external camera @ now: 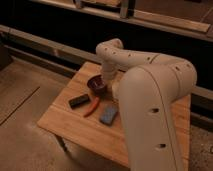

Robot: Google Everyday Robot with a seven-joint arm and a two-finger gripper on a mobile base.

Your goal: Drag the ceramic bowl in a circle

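The ceramic bowl (97, 84) is small, round and maroon. It is held above the wooden table (70, 125), behind the black block. My white arm reaches from the lower right over the table and bends down at the bowl. My gripper (106, 82) is at the bowl's right rim, mostly hidden behind the wrist.
A black block (79, 101) lies in front of the bowl at the left. A red-orange tool (92, 106) and a blue-grey sponge (108, 114) lie beside it. A dark wall with rails runs behind the table. The floor is at the left.
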